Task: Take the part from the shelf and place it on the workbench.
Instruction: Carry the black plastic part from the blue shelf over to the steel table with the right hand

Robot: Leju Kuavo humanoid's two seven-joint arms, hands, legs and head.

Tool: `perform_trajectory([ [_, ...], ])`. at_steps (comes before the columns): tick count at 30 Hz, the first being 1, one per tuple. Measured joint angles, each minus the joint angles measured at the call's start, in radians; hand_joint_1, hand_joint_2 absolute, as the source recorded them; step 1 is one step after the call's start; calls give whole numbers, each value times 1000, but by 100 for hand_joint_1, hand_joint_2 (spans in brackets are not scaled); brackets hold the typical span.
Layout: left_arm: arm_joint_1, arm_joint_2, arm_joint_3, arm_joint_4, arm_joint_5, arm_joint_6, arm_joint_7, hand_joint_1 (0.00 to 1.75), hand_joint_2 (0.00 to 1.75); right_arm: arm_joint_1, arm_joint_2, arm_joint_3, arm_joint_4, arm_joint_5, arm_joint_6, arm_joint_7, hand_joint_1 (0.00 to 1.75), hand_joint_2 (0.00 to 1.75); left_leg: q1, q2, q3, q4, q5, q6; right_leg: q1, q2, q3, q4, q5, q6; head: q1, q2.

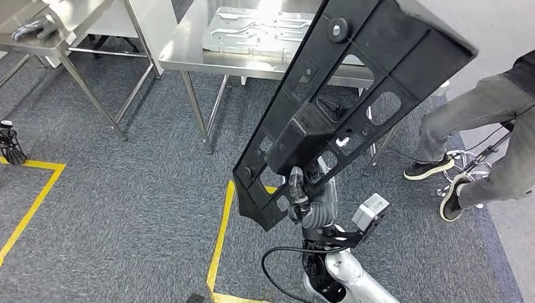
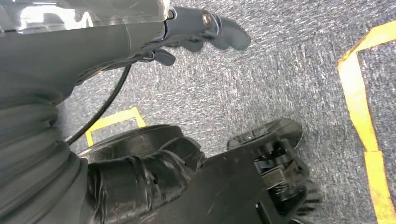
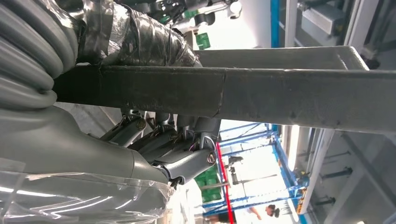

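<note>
1 part (image 1: 353, 95), 2 tables (image 1: 189, 53), 1 person (image 1: 479, 126)

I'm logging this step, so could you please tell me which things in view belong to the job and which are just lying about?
Job: black part, held by right hand; steel workbench.

Lying about: yellow floor tape; seated person's legs; second table.

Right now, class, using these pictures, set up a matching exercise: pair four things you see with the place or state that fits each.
Things:
1. black part
2. steel table
3. yellow tape
4. person's shoes

Places or states:
A. stuck to the carpet
B. held up by the right hand
C. standing ahead, bearing a metal sheet
D. on the floor at the right

Pairs: 1-B, 2-C, 3-A, 4-D
</note>
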Motion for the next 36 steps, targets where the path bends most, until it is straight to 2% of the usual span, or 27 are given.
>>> perform_trajectory([
  [1,2,0,0,0,0,0,0,0,175,2,0,0,0,-1,0,0,175,175,2,3,10,1,-9,-3,-4,-1,-20,4,13,5,0,0],
  [2,3,0,0,0,0,0,0,0,175,3,0,-1,0,-2,0,0,175,175,5,7,22,3,-20,-7,-8,-5,-20,-29,49,11,1,0],
  [4,6,-1,0,0,0,0,0,0,175,3,-1,-1,1,-3,0,0,175,175,10,15,46,11,-46,-22,-13,-30,5,-147,143,22,3,0],
  [5,4,-1,0,0,0,0,0,0,175,2,-1,-2,2,-4,0,0,175,175,10,19,52,17,-58,-31,-12,-45,14,-194,168,19,6,0],
  [6,2,-1,0,0,0,0,1,0,175,1,-1,-2,2,-5,0,0,175,175,7,25,53,21,-69,-39,-9,-55,15,-218,182,10,8,0],
  [7,2,-1,0,0,0,0,1,0,175,2,-2,-2,2,-6,1,0,175,175,4,30,55,24,-76,-45,-6,-58,10,-220,177,-2,10,0],
  [8,1,-1,0,0,0,0,2,0,175,2,-2,-3,2,-7,1,0,175,175,3,35,57,25,-81,-50,-5,-50,10,-222,174,-16,11,0],
  [10,1,0,0,0,0,0,3,0,175,3,-1,-3,1,-8,1,-1,175,175,6,34,59,45,-92,-58,-7,-31,19,-221,171,-33,8,0],
  [12,-1,0,0,0,0,0,3,0,175,0,0,-4,0,-9,1,-1,175,175,11,19,11,136,-115,-66,-8,-18,35,-225,164,-44,5,0],
  [14,-2,-1,-1,0,0,0,3,0,175,-1,1,-4,0,-11,1,-1,175,175,12,9,-78,269,-158,-71,-7,-7,49,-228,154,-48,2,0],
  [15,-1,-1,-1,0,0,0,4,0,175,0,1,-4,0,-12,1,-1,175,175,12,7,-117,313,-174,-71,-5,0,57,-229,147,-49,1,0],
  [16,1,-1,-1,0,0,0,4,0,175,1,1,-4,0,-13,1,-1,175,175,12,6,-142,326,-174,-68,-2,9,67,-229,140,-49,2,0],
  [17,3,0,-1,0,0,0,4,0,175,1,1,-4,0,-14,1,-1,175,175,11,5,-152,309,-155,-63,1,18,78,-229,133,-49,1,0],
  [18,4,0,-1,0,0,0,5,0,175,1,1,-4,0,-14,1,0,175,175,8,-1,-148,258,-109,-53,5,27,91,-230,125,-49,1,0],
  [19,5,0,-1,0,0,0,5,0,175,0,1,-4,0,-15,1,0,175,175,3,-16,-136,191,-48,-40,7,34,101,-231,118,-49,2,0],
  [20,5,1,-1,0,0,0,5,0,175,0,1,-4,0,-15,1,0,175,175,-1,-34,-125,135,-4,-25,8,41,109,-232,112,-47,4,0],
  [21,4,2,-1,1,0,0,5,0,175,-1,1,-4,1,-16,1,-1,175,175,-6,-50,-114,88,27,-11,6,48,113,-234,108,-44,5,0],
  [22,4,2,-1,1,0,0,5,0,175,-1,1,-4,1,-17,0,0,175,175,-10,-61,-109,66,39,-1,1,56,114,-236,104,-39,4,0],
  [24,4,2,-2,1,1,0,6,0,175,0,3,-4,1,-22,0,0,175,175,-10,-57,-94,46,38,6,-3,68,119,-244,99,-26,0,0],
  [26,5,1,-2,1,1,1,6,0,175,0,4,-5,0,-24,0,0,175,175,-3,-45,-66,16,48,2,2,50,119,-230,86,-16,2,0],
  [28,1,0,-2,1,1,1,6,0,175,-3,4,-7,0,-25,0,0,175,175,1,-34,-41,-4,45,0,3,15,74,-143,46,-9,7,0],
  [30,-1,0,-2,1,1,1,6,0,175,-2,3,-9,1,-25,0,0,175,175,1,-29,-28,-5,33,1,-2,4,2,-29,11,0,9,0],
  [31,0,0,-2,1,1,1,6,0,175,0,3,-9,3,-26,0,0,175,175,2,-27,-22,-3,25,-1,-4,3,-22,-4,17,4,9,0],
  [32,1,0,-2,1,2,1,6,0,175,1,3,-10,4,-26,-1,0,175,175,3,-26,-15,0,17,-4,-7,1,-29,-12,42,8,9,0],
  [34,3,-1,-2,1,2,1,6,0,175,2,3,-10,6,-26,-1,0,175,175,7,-25,-3,13,-4,-12,-13,-3,3,-116,125,15,10,0],
  [35,2,-2,-2,1,2,1,6,0,175,1,3,-11,7,-26,-1,0,175,175,6,-26,-2,25,-16,-18,-13,-5,24,-171,151,16,11,0],
  [36,1,-2,-3,1,2,1,6,0,175,1,4,-11,7,-26,-1,0,175,175,5,-27,-3,34,-25,-25,-13,-6,39,-208,164,12,12,0],
])
